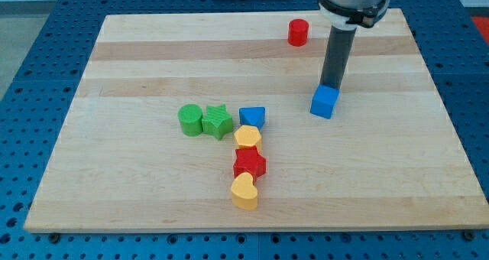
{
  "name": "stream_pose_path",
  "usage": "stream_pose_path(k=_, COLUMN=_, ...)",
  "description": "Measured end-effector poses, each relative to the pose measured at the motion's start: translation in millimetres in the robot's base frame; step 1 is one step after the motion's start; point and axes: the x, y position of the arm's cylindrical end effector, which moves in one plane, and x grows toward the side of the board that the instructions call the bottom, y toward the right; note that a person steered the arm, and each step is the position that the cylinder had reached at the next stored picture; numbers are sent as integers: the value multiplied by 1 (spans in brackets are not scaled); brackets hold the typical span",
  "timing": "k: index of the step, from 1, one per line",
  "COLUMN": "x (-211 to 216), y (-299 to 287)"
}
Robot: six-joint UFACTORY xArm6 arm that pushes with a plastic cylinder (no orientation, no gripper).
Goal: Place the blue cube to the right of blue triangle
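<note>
Blue cube point(324, 102) lay right of the blue triangle point(252, 117), well apart. Your tip point(330, 86) touched its far side; no fingers, just a rod. You would have done best nudging it leftward, stopping before contact.

I work in a robotics lab: a pale wooden worktop point(153, 69) sits on a blue perforated mounting bench point(30, 53), its grid of holes typical of test rigs.
</note>
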Motion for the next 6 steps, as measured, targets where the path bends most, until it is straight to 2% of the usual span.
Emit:
stream_pose_path(k=4, x=20, y=0)
stream_pose_path(k=6, x=27, y=22)
